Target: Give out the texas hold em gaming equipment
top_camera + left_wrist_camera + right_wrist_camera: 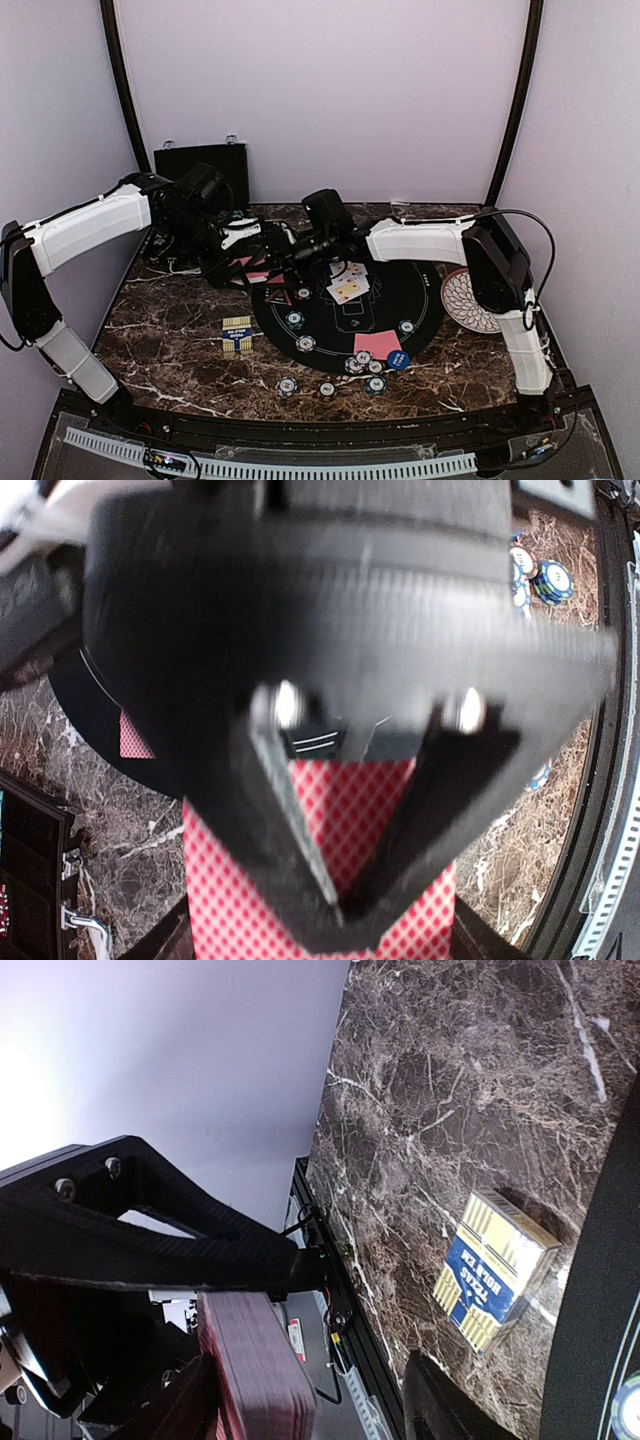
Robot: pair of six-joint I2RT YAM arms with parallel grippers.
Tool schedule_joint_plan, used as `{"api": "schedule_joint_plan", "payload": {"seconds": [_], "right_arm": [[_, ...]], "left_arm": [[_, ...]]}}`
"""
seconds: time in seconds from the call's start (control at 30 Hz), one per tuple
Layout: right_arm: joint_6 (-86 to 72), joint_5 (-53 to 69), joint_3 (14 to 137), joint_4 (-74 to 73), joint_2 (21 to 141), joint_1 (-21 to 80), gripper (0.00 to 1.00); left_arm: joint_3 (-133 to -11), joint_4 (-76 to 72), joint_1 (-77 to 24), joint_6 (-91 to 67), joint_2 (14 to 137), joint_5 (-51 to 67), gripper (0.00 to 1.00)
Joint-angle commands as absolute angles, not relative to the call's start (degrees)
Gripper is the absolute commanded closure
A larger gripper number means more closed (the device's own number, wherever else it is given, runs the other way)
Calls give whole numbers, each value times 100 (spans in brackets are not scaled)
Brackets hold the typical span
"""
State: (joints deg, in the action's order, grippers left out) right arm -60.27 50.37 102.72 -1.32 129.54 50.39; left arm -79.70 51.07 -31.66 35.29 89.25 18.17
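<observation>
Seen from above, both arms meet over the rear left of the marble table (170, 330), where the left claw (245, 268) is clenched on a deck of red-backed cards (258, 274) and the right claw (285, 262) reaches in just beside it. On the black round mat (345, 318) lie a few face-up cards (348, 286), some red-backed cards (378, 343) and, touching the corner of one, a blue button disc (399, 359). Poker chips (294, 319) are scattered over the mat and along the table's near edge. A yellow-and-blue card box (237, 335) rests left of the mat, a white plate (468, 300) sits to its right and a black case (200, 165) stands at the back. The left wrist camera shows the right claw (340, 915) with its fingers (285, 810) converging to a point and reaching over the deck (230, 900), which the left claw holds at the bottom edge; striped chips (552, 580) are visible at upper right and the latched case (40, 850) at lower left. In the right wrist view the right claw (362, 1310) is released, its jaws apart, with the deck (255, 1365) seen edge-on close to its left finger. Whether that finger touches the cards cannot be told. The card box (495, 1270) lies flat on the table (450, 1080) next to the mat's rim (610, 1260).
</observation>
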Motion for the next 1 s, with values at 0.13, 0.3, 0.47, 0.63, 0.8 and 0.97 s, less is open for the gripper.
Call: {"api": "schedule_joint_plan", "payload": {"seconds": [0.13,0.3,0.47,0.63,0.8,0.97], "right_arm": [[-5509,4885,9881,-816,12547,4795,40],[-5480,4934,9927,-866,12438,4775,42],[-5719,5044,9804,-505,12143,4703,54],[-5878,5129,9637,-316,11954,4655,66],[-6181,5259,9405,119,11894,4645,76],[-6594,5413,9220,695,11874,4634,81]], "left_arm": [[-8121,5036,-3127,3533,8729,1872,100],[-8130,5044,-3129,3529,8740,1868,100],[-8075,5045,-3127,3531,8720,1835,100],[-8042,5029,-3129,3540,8705,1815,100],[-8046,5019,-3129,3542,8701,1811,100],[-8034,5020,-3126,3557,8708,1776,100]]}}
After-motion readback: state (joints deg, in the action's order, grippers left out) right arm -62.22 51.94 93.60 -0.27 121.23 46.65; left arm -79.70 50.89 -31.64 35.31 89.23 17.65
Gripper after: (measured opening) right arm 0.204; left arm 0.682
